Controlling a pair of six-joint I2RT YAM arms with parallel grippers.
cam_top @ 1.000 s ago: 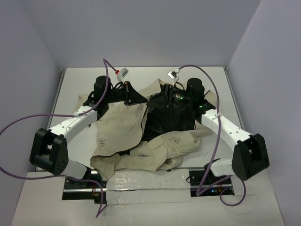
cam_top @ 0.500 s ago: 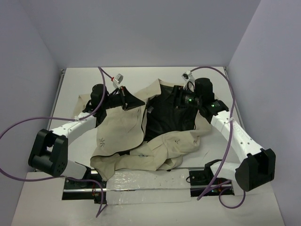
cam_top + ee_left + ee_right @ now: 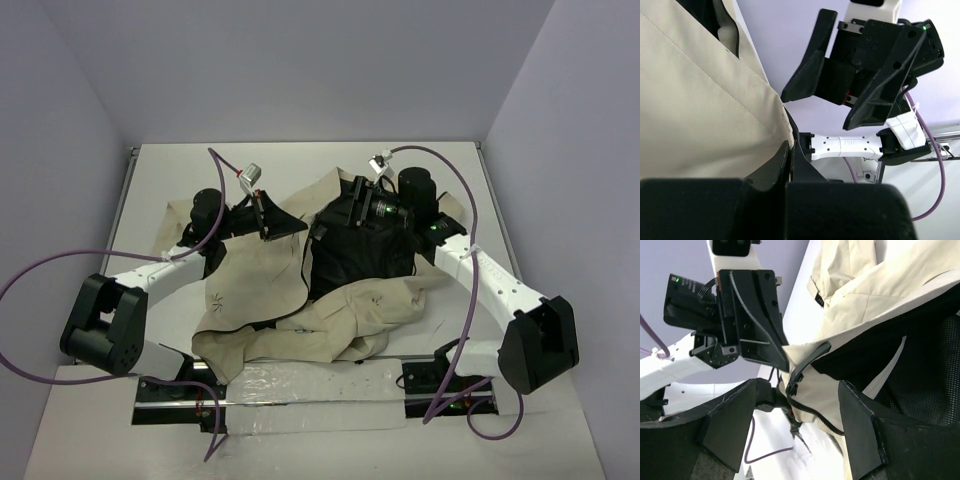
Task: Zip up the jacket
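Left gripper (image 3: 790, 147) on jacket (image 3: 695, 100) edge

The jacket (image 3: 255, 280) lies unzipped and rumpled on the counter (image 3: 300, 160). Its beige panel is spread to the left and bears a small star-like mark (image 3: 215, 300). The black lining (image 3: 355, 265) is bared at the middle, and a sleeve (image 3: 350, 315) is folded across the near side.
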